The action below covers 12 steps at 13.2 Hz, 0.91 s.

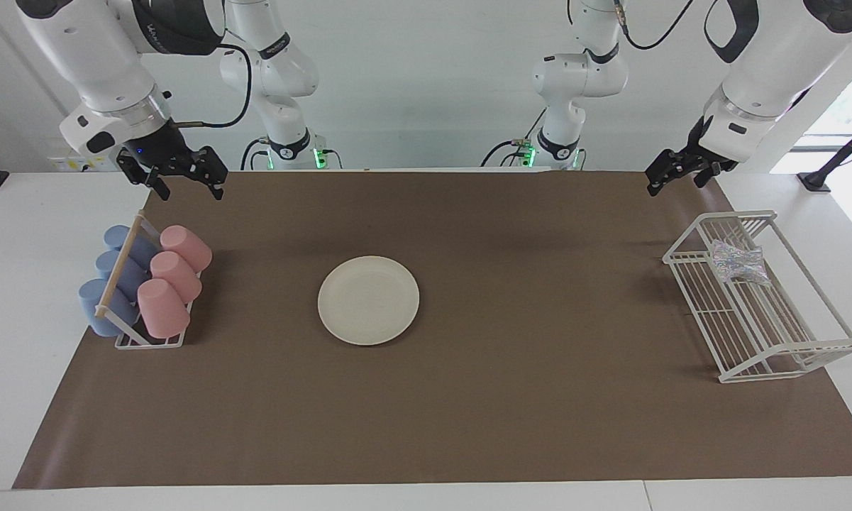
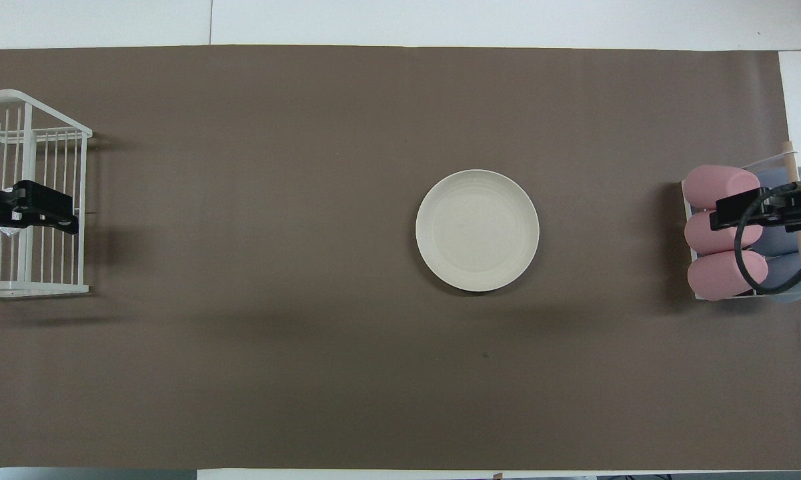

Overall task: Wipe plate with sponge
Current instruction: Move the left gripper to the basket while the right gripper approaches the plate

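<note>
The cream-white plate (image 1: 368, 300) lies flat on the brown mat near the table's middle; it also shows in the overhead view (image 2: 477, 230). The silvery crinkly sponge (image 1: 738, 262) lies in the white wire rack (image 1: 759, 333) at the left arm's end of the table. My left gripper (image 1: 676, 186) is open and empty, raised over the rack's end nearest the robots. In the overhead view it (image 2: 23, 208) covers the sponge. My right gripper (image 1: 190, 190) is open and empty, raised over the cup holder; it also shows in the overhead view (image 2: 757, 208).
A holder with pink cups (image 1: 174, 277) and blue cups (image 1: 113, 280) lying on their sides stands at the right arm's end of the table. The wire rack (image 2: 53, 173) has tall sides. The brown mat (image 1: 539, 397) covers most of the table.
</note>
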Each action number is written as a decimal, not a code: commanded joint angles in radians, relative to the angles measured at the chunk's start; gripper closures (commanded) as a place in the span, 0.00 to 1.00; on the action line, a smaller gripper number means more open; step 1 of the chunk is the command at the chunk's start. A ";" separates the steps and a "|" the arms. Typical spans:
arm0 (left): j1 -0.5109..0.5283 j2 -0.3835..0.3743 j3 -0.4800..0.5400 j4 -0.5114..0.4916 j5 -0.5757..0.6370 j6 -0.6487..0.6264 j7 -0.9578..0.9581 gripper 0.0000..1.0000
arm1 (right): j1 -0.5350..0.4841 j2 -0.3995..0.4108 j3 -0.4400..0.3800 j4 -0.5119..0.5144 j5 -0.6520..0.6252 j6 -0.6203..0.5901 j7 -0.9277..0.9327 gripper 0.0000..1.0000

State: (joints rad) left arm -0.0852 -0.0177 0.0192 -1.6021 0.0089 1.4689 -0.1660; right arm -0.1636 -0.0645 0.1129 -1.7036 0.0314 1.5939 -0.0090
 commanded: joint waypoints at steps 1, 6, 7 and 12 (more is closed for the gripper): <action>0.002 0.001 0.002 0.008 0.005 0.005 0.008 0.00 | -0.010 -0.005 0.008 -0.002 -0.015 -0.009 -0.005 0.00; 0.004 -0.004 0.004 0.001 0.003 0.005 0.003 0.00 | -0.010 -0.006 0.008 -0.004 -0.013 -0.005 0.079 0.00; 0.001 -0.005 0.004 -0.007 0.005 0.005 0.005 0.00 | -0.011 -0.009 0.008 -0.008 -0.013 -0.009 0.154 0.00; -0.059 -0.021 -0.001 -0.119 0.216 0.085 -0.076 0.00 | -0.010 -0.015 0.008 -0.013 -0.001 -0.058 0.730 0.00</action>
State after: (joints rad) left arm -0.1020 -0.0202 0.0151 -1.6594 0.1450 1.5096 -0.2005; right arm -0.1636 -0.0646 0.1128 -1.7040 0.0314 1.5675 0.5343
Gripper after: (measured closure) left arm 0.000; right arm 0.000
